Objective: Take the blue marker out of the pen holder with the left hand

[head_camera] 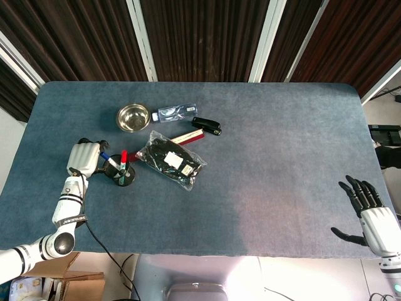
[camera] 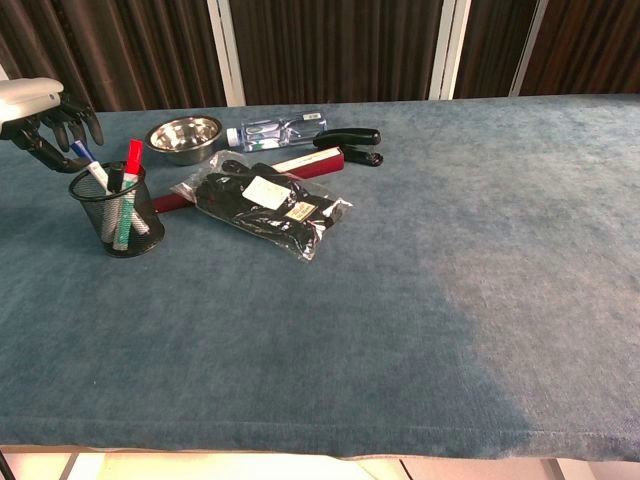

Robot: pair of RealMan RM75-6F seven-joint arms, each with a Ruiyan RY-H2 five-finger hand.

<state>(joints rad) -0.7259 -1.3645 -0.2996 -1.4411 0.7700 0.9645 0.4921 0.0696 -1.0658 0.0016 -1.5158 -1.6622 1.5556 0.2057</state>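
Observation:
A black mesh pen holder stands at the left of the blue table. In it are a blue marker, leaning left, and a red marker. My left hand hovers right beside the blue cap. Its fingers curl down around the cap with gaps still showing and no grip visible. My right hand rests open, fingers spread, at the table's front right corner, and shows only in the head view.
Behind the holder are a steel bowl, a lying water bottle, a black stapler and a red bar. A clear bag of black items lies just right of the holder.

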